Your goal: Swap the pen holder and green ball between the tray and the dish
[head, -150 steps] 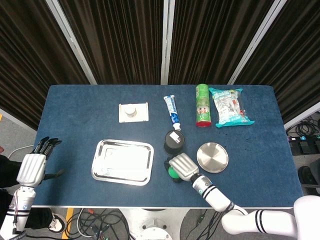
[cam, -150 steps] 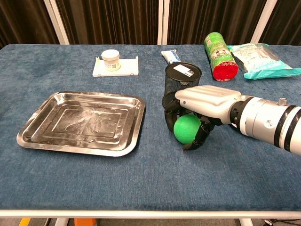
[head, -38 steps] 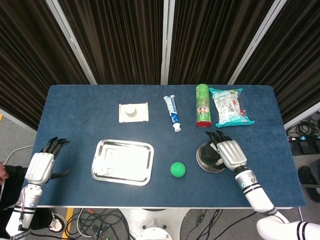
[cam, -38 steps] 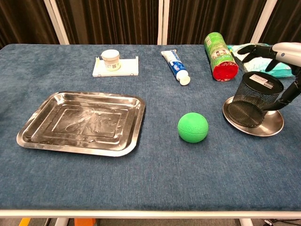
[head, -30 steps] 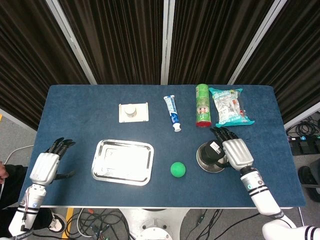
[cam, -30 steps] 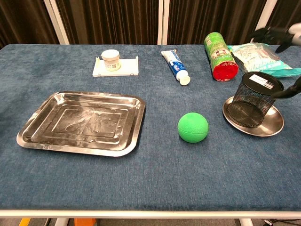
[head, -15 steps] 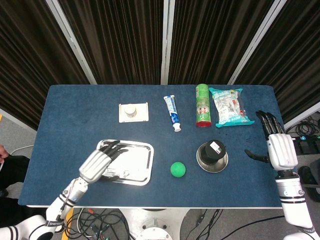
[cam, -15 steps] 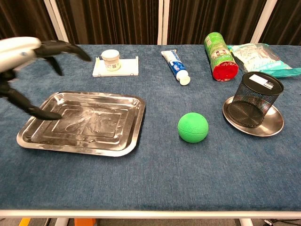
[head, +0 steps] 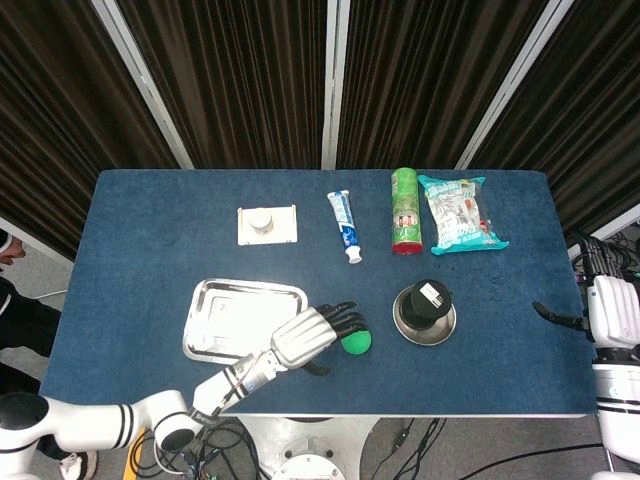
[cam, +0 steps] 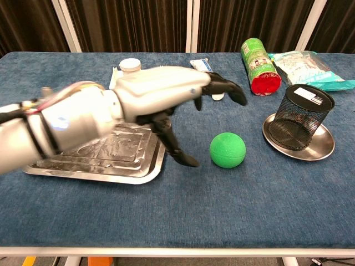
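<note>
The green ball [head: 356,342] [cam: 227,149] lies on the blue cloth between the steel tray [head: 222,319] [cam: 133,166] and the round dish [head: 444,327] [cam: 321,148]. The black mesh pen holder [head: 424,300] [cam: 300,116] stands upright in the dish. My left hand [head: 312,336] [cam: 166,94] hovers open just left of and above the ball, fingers spread toward it, thumb low beside it; no contact shows. My right hand [head: 610,308] is open at the table's right edge, far from the dish and out of the chest view.
Along the back lie a white holder with a small jar [head: 266,224], a toothpaste tube [head: 345,226], a green can [head: 405,210] on its side and a snack bag [head: 458,212]. The left forearm [cam: 50,130] crosses above the tray.
My left hand has swung from over the tray rightward to the green ball. My right hand has drawn further back to the table's right edge. Pen holder stays in the dish.
</note>
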`<state>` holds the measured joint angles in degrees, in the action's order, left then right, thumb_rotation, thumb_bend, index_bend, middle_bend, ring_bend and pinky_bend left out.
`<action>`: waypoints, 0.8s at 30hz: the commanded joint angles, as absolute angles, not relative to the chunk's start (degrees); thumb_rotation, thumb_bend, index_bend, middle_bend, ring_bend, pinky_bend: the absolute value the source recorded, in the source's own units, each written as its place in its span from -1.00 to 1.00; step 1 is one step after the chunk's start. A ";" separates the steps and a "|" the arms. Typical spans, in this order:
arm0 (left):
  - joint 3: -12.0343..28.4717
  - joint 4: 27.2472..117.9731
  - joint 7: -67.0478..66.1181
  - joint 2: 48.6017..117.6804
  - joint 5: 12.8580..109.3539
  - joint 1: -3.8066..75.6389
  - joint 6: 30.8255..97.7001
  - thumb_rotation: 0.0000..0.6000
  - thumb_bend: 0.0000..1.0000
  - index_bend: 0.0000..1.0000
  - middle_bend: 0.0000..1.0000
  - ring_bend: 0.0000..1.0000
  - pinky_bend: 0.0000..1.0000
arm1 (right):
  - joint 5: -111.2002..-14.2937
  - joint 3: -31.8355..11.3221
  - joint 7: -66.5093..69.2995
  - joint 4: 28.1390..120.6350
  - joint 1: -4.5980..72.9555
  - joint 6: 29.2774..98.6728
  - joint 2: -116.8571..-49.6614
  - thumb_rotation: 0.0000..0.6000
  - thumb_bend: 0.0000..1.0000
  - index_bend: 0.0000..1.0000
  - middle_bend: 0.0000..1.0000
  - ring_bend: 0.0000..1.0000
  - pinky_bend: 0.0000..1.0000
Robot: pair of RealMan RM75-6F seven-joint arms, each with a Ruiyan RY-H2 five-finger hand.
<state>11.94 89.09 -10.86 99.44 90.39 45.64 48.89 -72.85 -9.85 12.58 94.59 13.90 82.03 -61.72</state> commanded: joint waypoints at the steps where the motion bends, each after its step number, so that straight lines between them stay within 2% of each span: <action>1: 13.78 83.96 -11.93 103.86 87.87 49.57 46.09 1.00 -0.94 -0.64 -0.69 -0.85 -0.35 | -73.06 -9.97 13.87 93.74 12.89 82.42 -61.34 1.00 -1.00 -1.00 -0.88 -1.00 -0.69; 6: 13.53 79.38 -12.20 106.39 86.20 51.89 44.71 1.00 -0.94 -0.64 -0.67 -0.85 -0.35 | -73.64 -10.21 14.96 92.90 11.84 82.93 -60.94 1.00 -1.00 -1.00 -0.88 -1.00 -0.69; 16: 10.56 75.07 -10.97 108.81 85.13 53.24 44.88 1.00 -0.92 -0.58 -0.61 -0.80 -0.28 | -74.06 -10.92 16.29 91.93 10.91 82.57 -61.33 1.00 -1.00 -1.00 -0.88 -1.00 -0.69; 24: 9.49 71.36 -8.59 111.03 86.24 54.66 46.04 1.00 -0.77 -0.43 -0.47 -0.64 -0.14 | -74.11 -11.37 16.59 91.53 10.49 82.03 -61.47 1.00 -1.00 -1.00 -0.88 -1.00 -0.69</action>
